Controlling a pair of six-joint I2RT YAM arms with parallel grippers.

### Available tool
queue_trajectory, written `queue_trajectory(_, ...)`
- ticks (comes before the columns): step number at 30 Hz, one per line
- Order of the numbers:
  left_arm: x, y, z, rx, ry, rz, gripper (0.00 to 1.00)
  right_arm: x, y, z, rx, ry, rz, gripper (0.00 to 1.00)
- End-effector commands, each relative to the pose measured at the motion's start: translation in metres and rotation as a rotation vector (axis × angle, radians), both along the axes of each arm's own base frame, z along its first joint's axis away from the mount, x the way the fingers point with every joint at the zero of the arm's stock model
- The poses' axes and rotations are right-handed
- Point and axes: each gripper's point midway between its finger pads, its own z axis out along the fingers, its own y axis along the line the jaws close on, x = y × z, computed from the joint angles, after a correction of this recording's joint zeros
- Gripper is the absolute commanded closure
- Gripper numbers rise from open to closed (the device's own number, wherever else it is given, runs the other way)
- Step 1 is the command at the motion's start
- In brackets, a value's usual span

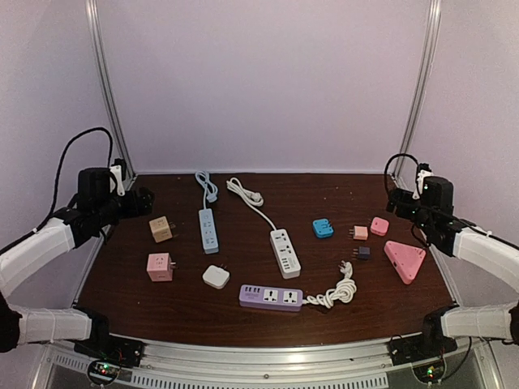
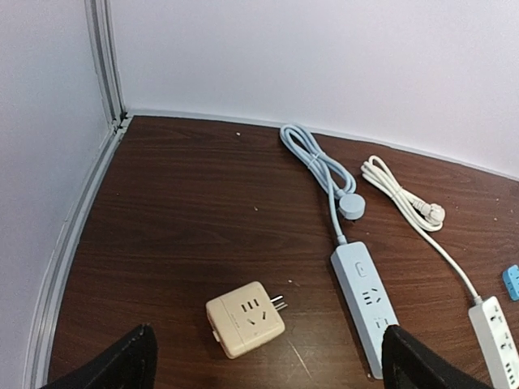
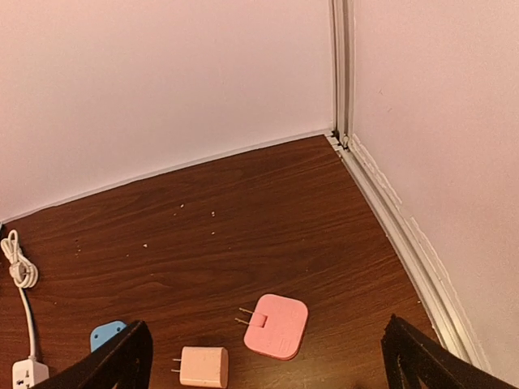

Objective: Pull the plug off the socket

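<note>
Several sockets lie on the dark table: a cream cube [image 1: 160, 229] [image 2: 245, 318], a pink cube [image 1: 160, 267], a blue strip [image 1: 209, 230] [image 2: 367, 304], a white strip [image 1: 285, 252] and a purple strip [image 1: 271, 297]. Loose plugs lie at the right: a peach one [image 1: 359, 232] [image 3: 203, 366], a dark one [image 1: 363, 252] and the purple strip's white cord plug [image 1: 346, 267]. I see no plug seated in any socket. My left gripper [image 1: 142, 201] [image 2: 268, 361] hangs open above the cream cube. My right gripper [image 1: 395, 198] [image 3: 268, 361] hangs open above a pink square adapter [image 3: 276, 327].
A white adapter [image 1: 216, 276], a blue adapter [image 1: 323, 228] and a pink triangular socket [image 1: 404, 260] also lie on the table. The blue and white strips' cords [image 2: 324, 166] run toward the back wall. Walls close in the left, back and right sides.
</note>
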Motion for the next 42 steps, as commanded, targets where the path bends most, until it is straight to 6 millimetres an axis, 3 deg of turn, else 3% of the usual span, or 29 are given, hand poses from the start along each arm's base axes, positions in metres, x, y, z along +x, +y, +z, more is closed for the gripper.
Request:
queue_trajectory(1, 0.012, 0.003, 0.007, 0.084, -0.165, -0.064, 0.02, 0.011, -0.030, 0.007, -0.060, -0.095, -0.076, 0.00)
queue_trajectory(9, 0.018, 0.038, -0.025, 0.133, -0.147, 0.063, 0.02, 0.009, -0.077, -0.029, -0.082, -0.147, -0.201, 0.00)
queue_trajectory(13, 0.022, 0.049, -0.036, 0.156, -0.145, 0.099, 0.02, 0.010, -0.083, -0.043, -0.121, -0.175, -0.209, 0.00)
queue_trajectory(16, 0.023, 0.057, -0.043, 0.171, -0.140, 0.128, 0.02, 0.009, -0.082, -0.050, -0.136, -0.206, -0.189, 0.00)
queue_trajectory(21, 0.021, 0.070, -0.049, 0.210, -0.162, 0.189, 0.02, 0.014, -0.072, -0.041, -0.182, -0.269, -0.117, 0.00)
queue_trajectory(26, 0.013, 0.086, -0.040, 0.279, -0.233, 0.261, 0.02, 0.011, -0.057, -0.052, -0.215, -0.336, -0.030, 0.00)
queue_trajectory(27, 0.005, 0.100, -0.041, 0.318, -0.258, 0.335, 0.02, 0.015, -0.056, -0.061, -0.211, -0.283, -0.026, 0.00)
queue_trajectory(29, 0.001, 0.107, -0.042, 0.343, -0.278, 0.360, 0.02, 0.018, -0.056, -0.057, -0.217, -0.306, -0.027, 0.00)
queue_trajectory(32, 0.003, 0.102, -0.042, 0.319, -0.344, 0.313, 0.02, 0.019, -0.057, -0.058, -0.217, -0.291, -0.030, 0.00)
queue_trajectory(36, 0.014, 0.100, -0.060, 0.341, -0.329, 0.300, 0.02, 0.020, -0.066, -0.060, -0.207, -0.276, -0.083, 0.00)
queue_trajectory(42, 0.022, 0.099, -0.063, 0.363, -0.370, 0.292, 0.02, 0.023, -0.064, -0.061, -0.212, -0.266, -0.067, 0.00)
